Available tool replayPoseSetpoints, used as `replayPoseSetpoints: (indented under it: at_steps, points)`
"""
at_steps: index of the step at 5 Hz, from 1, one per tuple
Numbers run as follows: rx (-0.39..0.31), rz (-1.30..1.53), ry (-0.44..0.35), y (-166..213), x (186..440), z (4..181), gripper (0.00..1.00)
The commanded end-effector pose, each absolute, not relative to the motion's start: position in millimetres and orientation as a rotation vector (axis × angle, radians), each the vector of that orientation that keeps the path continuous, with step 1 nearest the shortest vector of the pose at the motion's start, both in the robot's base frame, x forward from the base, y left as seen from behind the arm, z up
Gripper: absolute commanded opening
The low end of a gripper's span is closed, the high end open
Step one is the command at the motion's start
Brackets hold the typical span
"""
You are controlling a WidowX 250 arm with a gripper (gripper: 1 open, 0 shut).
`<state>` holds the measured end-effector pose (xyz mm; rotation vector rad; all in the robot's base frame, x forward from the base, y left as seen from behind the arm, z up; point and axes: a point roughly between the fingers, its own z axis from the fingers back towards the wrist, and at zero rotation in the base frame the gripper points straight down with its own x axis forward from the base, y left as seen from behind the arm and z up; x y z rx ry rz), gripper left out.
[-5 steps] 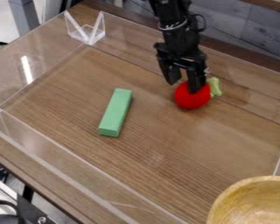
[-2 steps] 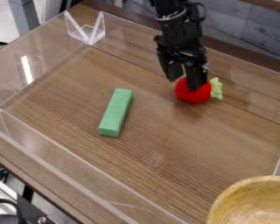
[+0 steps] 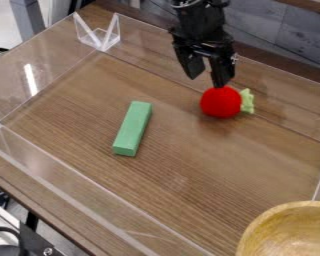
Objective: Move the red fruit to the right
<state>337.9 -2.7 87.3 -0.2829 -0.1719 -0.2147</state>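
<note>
The red fruit (image 3: 222, 102) is a small round bright-red toy with a pale-green leafy tuft on its right side. It rests on the wooden floor of the clear tray, toward the back right. My gripper (image 3: 206, 72) hangs just above and slightly behind-left of the fruit, lifted off it. Its two dark fingers (image 3: 190, 66) stand apart, open, with nothing between them.
A long green rectangular block (image 3: 132, 128) lies at the middle left of the wooden surface. Clear acrylic walls (image 3: 29, 75) ring the tray, with a small clear stand (image 3: 97, 35) at the back left. A tan bowl rim (image 3: 294, 232) shows at the bottom right corner.
The gripper has risen up and back off the red fruit, which it straddled a second ago. The fruit now lies free; the green block has not moved.
</note>
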Motion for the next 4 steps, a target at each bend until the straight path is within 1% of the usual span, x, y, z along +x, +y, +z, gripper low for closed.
replayPoseSetpoints:
  at_steps: [1, 2, 4]
  points:
    - [-0.258, -0.241, -0.258, 10, 346, 112.8, 1.00]
    - [-0.257, -0.257, -0.247, 14, 347, 107.3, 1.00]
    - [-0.240, -0.133, -0.212, -9, 345, 90.7, 1.00]
